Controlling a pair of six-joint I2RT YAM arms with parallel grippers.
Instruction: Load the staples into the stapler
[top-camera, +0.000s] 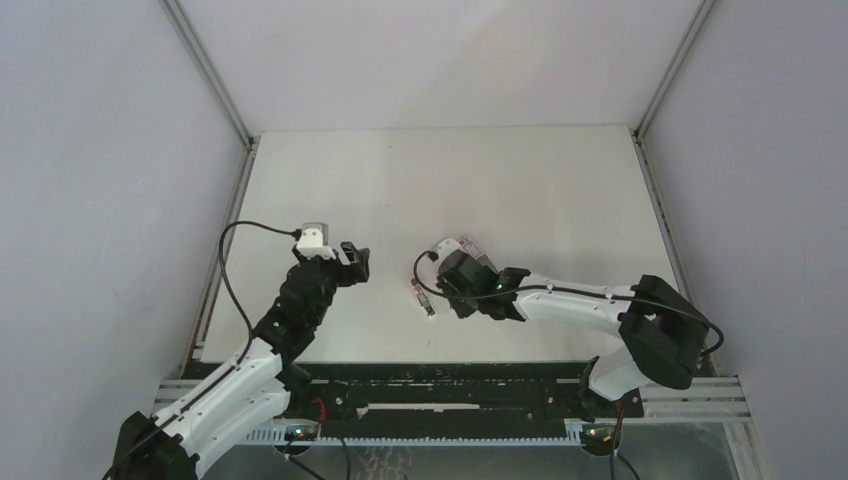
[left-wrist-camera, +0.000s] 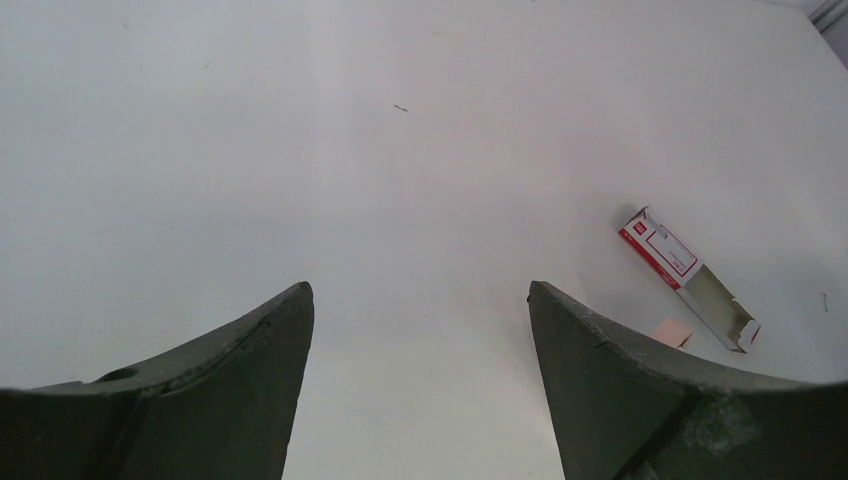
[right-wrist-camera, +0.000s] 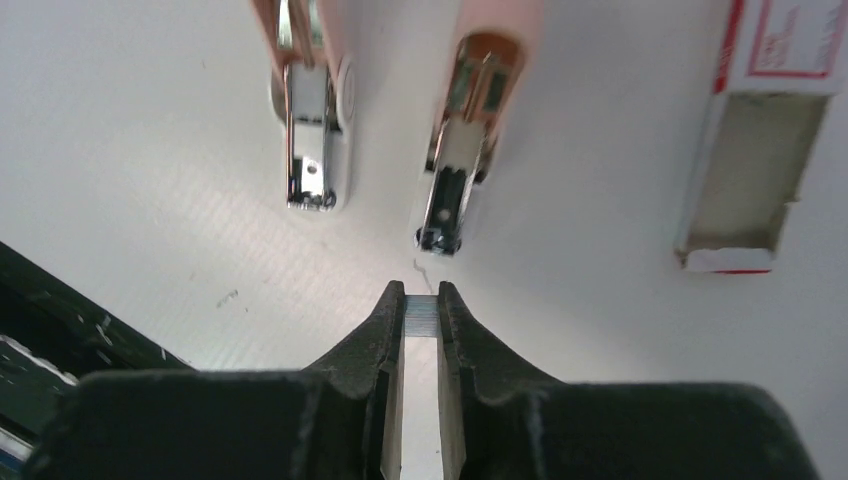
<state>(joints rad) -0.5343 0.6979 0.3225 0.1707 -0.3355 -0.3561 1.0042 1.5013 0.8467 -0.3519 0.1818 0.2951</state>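
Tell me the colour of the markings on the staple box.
Red on white; the staple box shows best in the left wrist view.

The white desk (top-camera: 520, 180) fills the middle of the top view. In the right wrist view, two things lie side by side on it at the upper centre. A pink stapler (right-wrist-camera: 312, 130) is on the left and a second pink stapler (right-wrist-camera: 465, 140) is near it on the right, not touching. Both have their chrome ends pointing toward the bottom of the frame. A flat box (right-wrist-camera: 755, 150) with a red-marked label lies at the upper right, open end downward. A tiny bent wire (right-wrist-camera: 425, 272) lies just below the second stapler. In the left wrist view, a small dark speck (left-wrist-camera: 400, 108) sits on the desk at the upper centre.
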